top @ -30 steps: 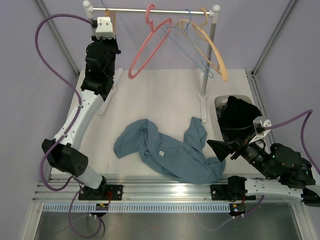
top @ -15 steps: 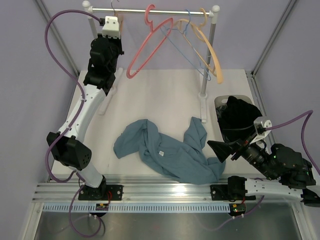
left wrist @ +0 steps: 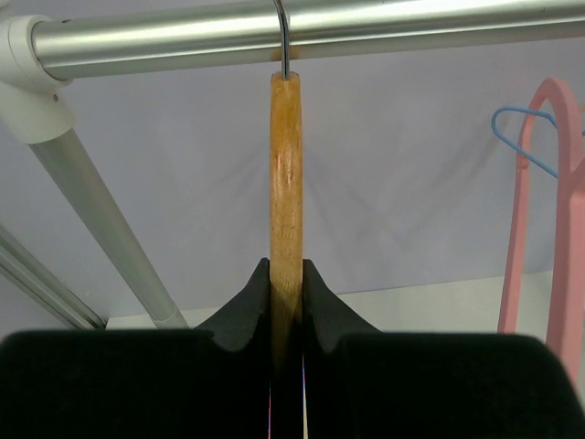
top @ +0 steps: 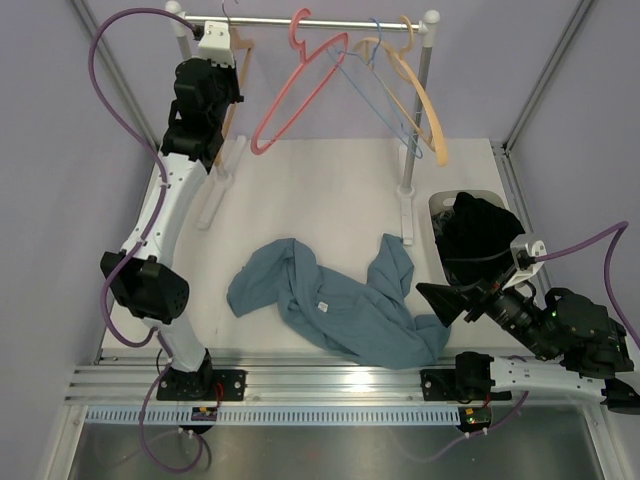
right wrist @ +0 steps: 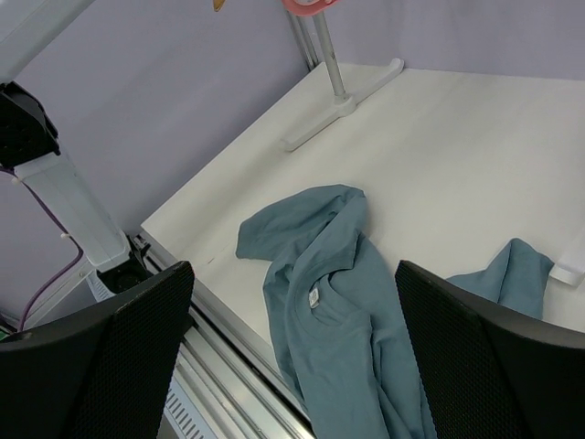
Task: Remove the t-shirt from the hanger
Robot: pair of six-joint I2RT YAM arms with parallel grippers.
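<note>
Top external: dusty teal-blue cotton t-shirt lies crumpled on the white table, near-centre, neck label up. Nothing threaded through it. — Jo

So it's off. Where's the hanger? — Ravi

Left wrist: orange-tan wooden coat hanger is bare and edge-on, with the left gripper clamped on its body, one black finger on each side. Its thin grey wire hook rises across the silver metal rail. Can't tell if the hook is actually seated. — Jo

Done, then? — Ravi

My read: removal itself is finished. What's left is parking the hanger on the rail and letting go. — Jo

Arm poses? — Ravi

Left arm is stretched up and away to the rail's far-left end, wrist high, well apart from the shirt. Right arm is folded low at the near-right edge. The right gripper points left, just beside the shirt's right edge, jaws spread wide and holding nothing. Right wrist sees only shirt and table between the fingers. — Jo
</note>
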